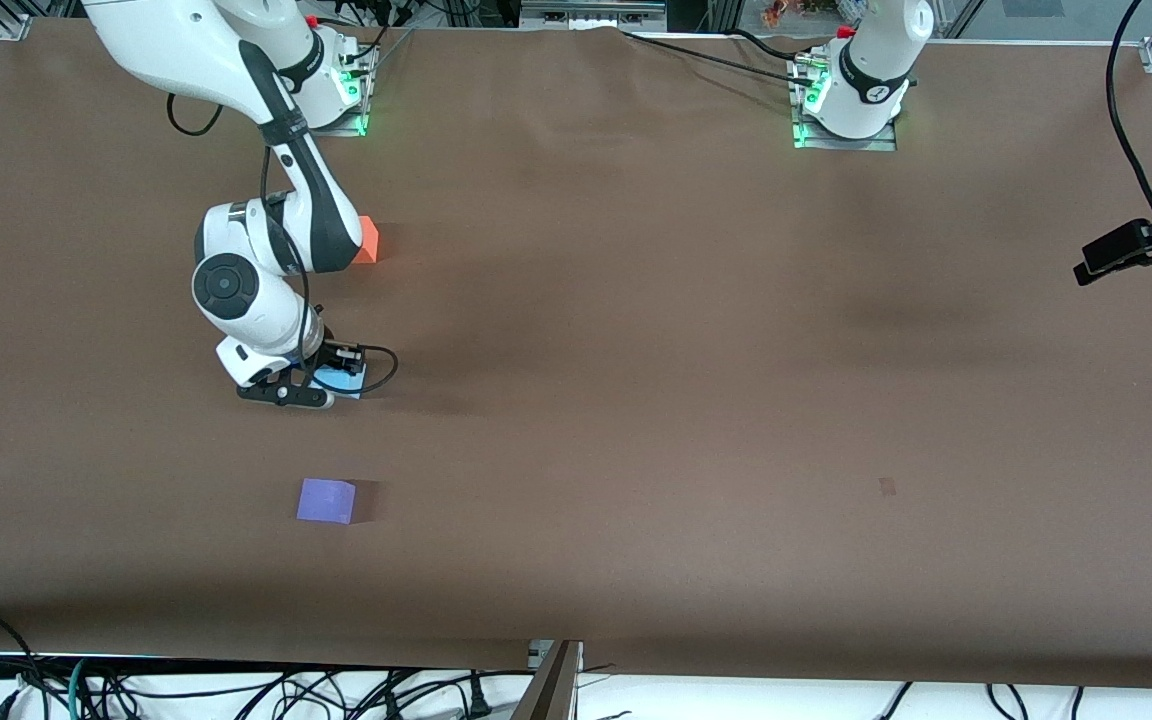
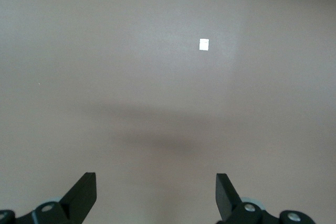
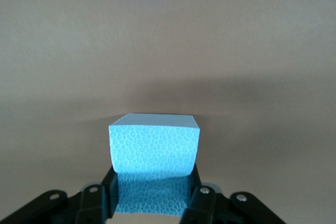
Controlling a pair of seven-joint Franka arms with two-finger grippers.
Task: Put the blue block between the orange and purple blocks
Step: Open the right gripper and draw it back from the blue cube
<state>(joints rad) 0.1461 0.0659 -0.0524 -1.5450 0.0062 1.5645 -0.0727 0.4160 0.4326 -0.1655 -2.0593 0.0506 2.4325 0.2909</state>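
Note:
The blue block (image 1: 344, 381) is a light sky-blue cube between the fingers of my right gripper (image 1: 334, 386), low at the table surface. In the right wrist view the fingers (image 3: 112, 182) press on both sides of the blue block (image 3: 154, 142), so the right gripper (image 3: 153, 178) is shut on it. The orange block (image 1: 367, 241) sits farther from the front camera, partly hidden by the right arm. The purple block (image 1: 326, 500) sits nearer to the camera. The blue block lies roughly between them. My left gripper (image 2: 156, 183) is open and empty over bare table, at the right edge of the front view.
My black left gripper juts in at the left arm's end of the table. A small pale mark (image 1: 886, 487) lies on the brown table cover and shows in the left wrist view (image 2: 204, 44). Cables hang along the front edge (image 1: 236, 690).

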